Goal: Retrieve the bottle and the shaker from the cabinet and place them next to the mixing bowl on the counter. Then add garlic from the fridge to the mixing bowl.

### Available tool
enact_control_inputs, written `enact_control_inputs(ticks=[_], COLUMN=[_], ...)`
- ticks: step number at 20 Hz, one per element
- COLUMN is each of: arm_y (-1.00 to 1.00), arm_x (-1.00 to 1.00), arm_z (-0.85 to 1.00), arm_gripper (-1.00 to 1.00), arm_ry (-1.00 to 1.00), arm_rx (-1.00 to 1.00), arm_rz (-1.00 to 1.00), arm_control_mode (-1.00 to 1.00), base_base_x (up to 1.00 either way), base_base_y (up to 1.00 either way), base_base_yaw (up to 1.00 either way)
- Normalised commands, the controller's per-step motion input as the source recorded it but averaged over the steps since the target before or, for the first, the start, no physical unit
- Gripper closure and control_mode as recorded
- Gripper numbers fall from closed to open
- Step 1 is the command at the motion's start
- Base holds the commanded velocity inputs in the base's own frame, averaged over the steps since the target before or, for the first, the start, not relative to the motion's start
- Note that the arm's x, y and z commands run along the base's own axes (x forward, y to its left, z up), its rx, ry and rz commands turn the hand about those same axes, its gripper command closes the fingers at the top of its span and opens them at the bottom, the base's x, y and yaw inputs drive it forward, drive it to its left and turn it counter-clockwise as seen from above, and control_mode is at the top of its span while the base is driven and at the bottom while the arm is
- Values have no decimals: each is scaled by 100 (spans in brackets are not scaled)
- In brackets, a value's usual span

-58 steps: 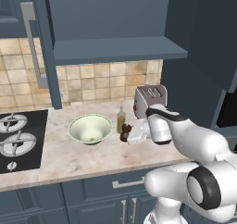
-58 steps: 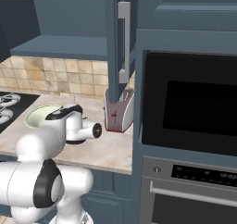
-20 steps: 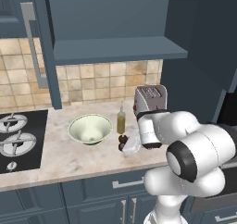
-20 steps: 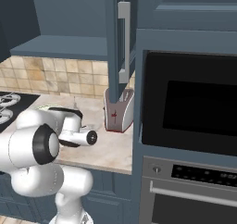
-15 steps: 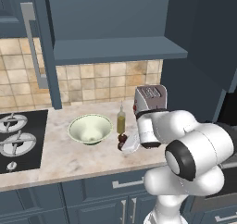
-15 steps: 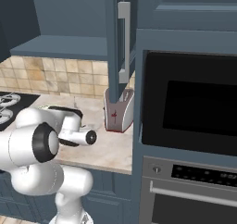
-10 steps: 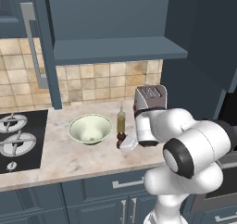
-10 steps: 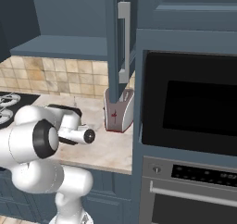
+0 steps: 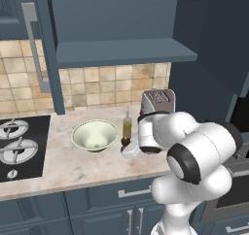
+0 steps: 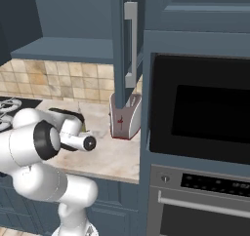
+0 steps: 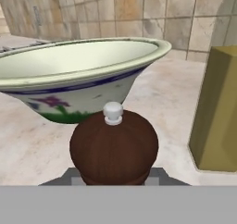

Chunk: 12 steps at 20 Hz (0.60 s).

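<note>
The dark brown shaker (image 11: 114,146) with its pale knob sits between the fingers of my gripper (image 11: 114,176), which is shut on it. In the left base view the gripper (image 9: 130,149) holds the shaker (image 9: 125,142) low over the beige counter (image 9: 73,168), just right of the pale green mixing bowl (image 9: 95,134) and in front of the upright yellow-olive bottle (image 9: 127,125). From the hand, the bowl (image 11: 78,72) is close behind the shaker and the bottle (image 11: 217,107) stands to its right. The cabinet (image 9: 116,52) hangs open above. Fridge and garlic are out of view.
A toaster (image 9: 158,100) stands behind the arm against the tiled wall. A black hob (image 9: 19,146) lies left of the bowl. The open cabinet door with its bar handle (image 10: 130,45) hangs above the toaster (image 10: 124,115), and a wall oven (image 10: 195,113) closes the right side.
The gripper has carried the shaker a little left, closer to the bowl and the bottle. Bowl and bottle have stayed where they were.
</note>
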Motion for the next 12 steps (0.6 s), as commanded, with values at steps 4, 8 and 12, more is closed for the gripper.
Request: enact_control_inputs(ticks=[4, 8, 12], arm_y=[7, 3, 0], arm_x=[1, 0, 0], arm_z=[-8, -1, 0], arm_gripper=[100, 100, -100], arm_ry=[0, 0, 0], arm_rx=[0, 0, 0], arm_rz=[-5, -2, 0], arm_control_mode=[-100, -100, -100], base_base_x=[0, 0, 0], base_base_y=[0, 0, 0], base_base_yaw=[0, 0, 0])
